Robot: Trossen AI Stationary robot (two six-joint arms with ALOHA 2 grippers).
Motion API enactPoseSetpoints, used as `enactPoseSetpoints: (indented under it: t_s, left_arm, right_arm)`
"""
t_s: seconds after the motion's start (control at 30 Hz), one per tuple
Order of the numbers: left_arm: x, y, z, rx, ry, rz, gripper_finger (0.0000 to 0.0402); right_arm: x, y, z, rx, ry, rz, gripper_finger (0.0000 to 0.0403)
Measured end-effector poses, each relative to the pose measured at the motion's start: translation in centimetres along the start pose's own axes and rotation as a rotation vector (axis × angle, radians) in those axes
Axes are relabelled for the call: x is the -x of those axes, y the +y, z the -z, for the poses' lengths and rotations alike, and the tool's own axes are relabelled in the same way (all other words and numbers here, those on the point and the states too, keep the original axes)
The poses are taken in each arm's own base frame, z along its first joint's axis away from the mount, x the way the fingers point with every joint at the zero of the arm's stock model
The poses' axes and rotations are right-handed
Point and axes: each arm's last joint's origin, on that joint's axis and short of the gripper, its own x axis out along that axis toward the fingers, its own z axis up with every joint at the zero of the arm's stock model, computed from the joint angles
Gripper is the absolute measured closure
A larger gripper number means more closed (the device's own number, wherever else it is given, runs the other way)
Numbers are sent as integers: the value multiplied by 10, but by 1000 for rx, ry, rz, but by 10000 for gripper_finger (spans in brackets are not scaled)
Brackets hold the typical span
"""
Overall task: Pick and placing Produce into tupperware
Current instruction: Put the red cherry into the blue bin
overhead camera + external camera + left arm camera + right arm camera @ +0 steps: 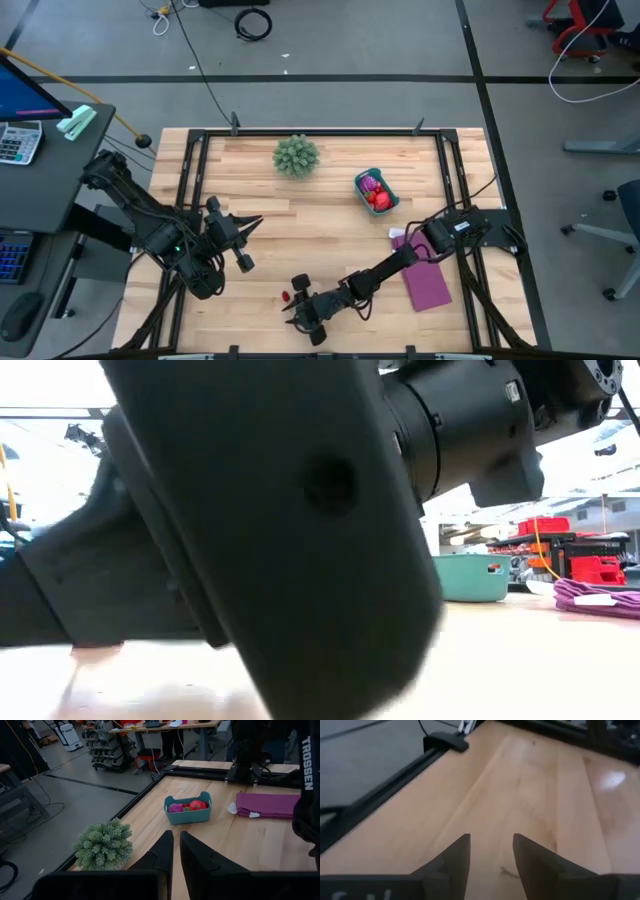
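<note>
Pale wood planks make up my bench (320, 250), framed by black rails, with a workshop of desks and racks beyond it. Toward the far right of the bench sits the teal tupperware (376, 191), and I can see a purple-pink striped fruit (175, 808) and a red fruit (197, 805) already lying inside it. One tiny red piece (285, 296) lies alone on the wood near the front edge, just beside my right tool (300, 312), which reaches low across the bench from the right. Its fingers stand apart with bare wood between them, pinching nothing; the red piece does not show between them in the wrist view. My left tool (240, 240) waits on the left side, its fingers nearly pressed together and empty, pointing toward the tub. A spiky green ball (296, 155) rests near the far edge, and a purple sheet (427, 280) lies flat under the right arm.

I judge that little red piece to be a light, hard, smooth toy, likely to roll or squirt away if nudged. I would straddle it squarely across its widest part and close gently from above.
</note>
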Motion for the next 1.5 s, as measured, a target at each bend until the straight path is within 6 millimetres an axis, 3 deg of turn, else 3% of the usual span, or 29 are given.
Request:
enactPoseSetpoints:
  t_s: [0.2,0.37,0.67,0.8,0.9,1.03,1.27,1.37,1.5]
  left_arm:
    - [0,0,0,-1,1,0,370]
    - [0,0,0,-1,1,0,373]
    - [0,0,0,1,1,1,363]
    - [0,0,0,1,1,1,371]
    - [0,0,0,1,1,1,376]
    - [0,0,0,1,1,1,378]
    - [0,0,0,19,1,2,368]
    - [0,0,0,32,1,3,366]
    - [0,-1,0,56,19,20,370]
  right_arm:
    - [-2,-4,2,-12,-7,10,251]
    - [-2,-5,2,-13,-6,9,279]
    - [-4,-19,3,-50,-1,55,393]
    - [-4,-31,3,-76,13,116,396]
    - [3,-41,-9,-72,38,144,398]
    - [27,-54,-44,-24,97,240,399]
    - [98,-90,-89,-6,362,541,401]
    - [128,-101,-83,-25,515,672,401]
    - [185,-120,-55,-153,761,876,402]
